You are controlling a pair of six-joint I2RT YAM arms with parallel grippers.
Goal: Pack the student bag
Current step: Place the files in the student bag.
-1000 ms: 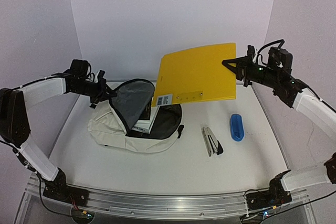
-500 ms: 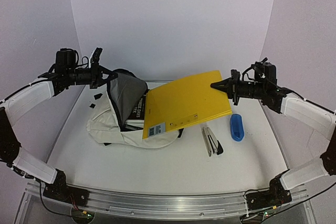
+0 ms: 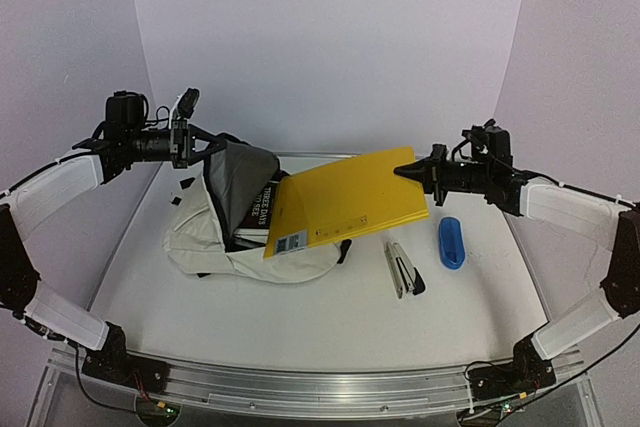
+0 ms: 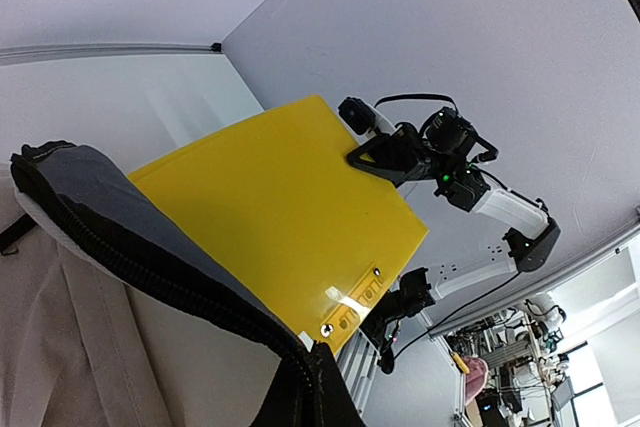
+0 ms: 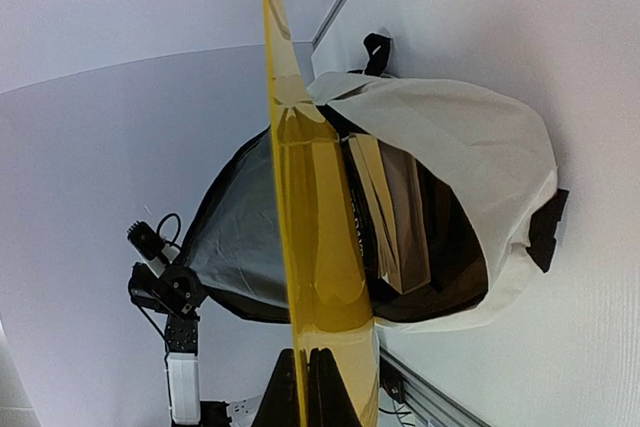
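Note:
The student bag [image 3: 205, 242], a cream backpack with grey lining, lies at centre-left with its mouth open. My left gripper [image 3: 200, 143] is shut on the bag's zip-edged flap [image 4: 110, 207] and holds it up. My right gripper [image 3: 410, 174] is shut on the upper right corner of a yellow folder [image 3: 345, 202]. The folder slopes down to the left, its low labelled corner over the bag's front rim. In the right wrist view the folder [image 5: 312, 247] is edge-on above the bag's mouth [image 5: 450, 147], pinched between my fingers [image 5: 290, 392]. A black-and-white book [image 3: 262, 209] stands inside the bag.
A black and silver stapler [image 3: 403, 269] and a blue oblong case [image 3: 451, 242] lie on the table to the right of the bag, below the folder's right end. White walls close in the back and both sides.
My right gripper has lowered the yellow folder and carried it left, from high above the table to the bag's mouth. My left gripper has raised the flap higher and now holds still.

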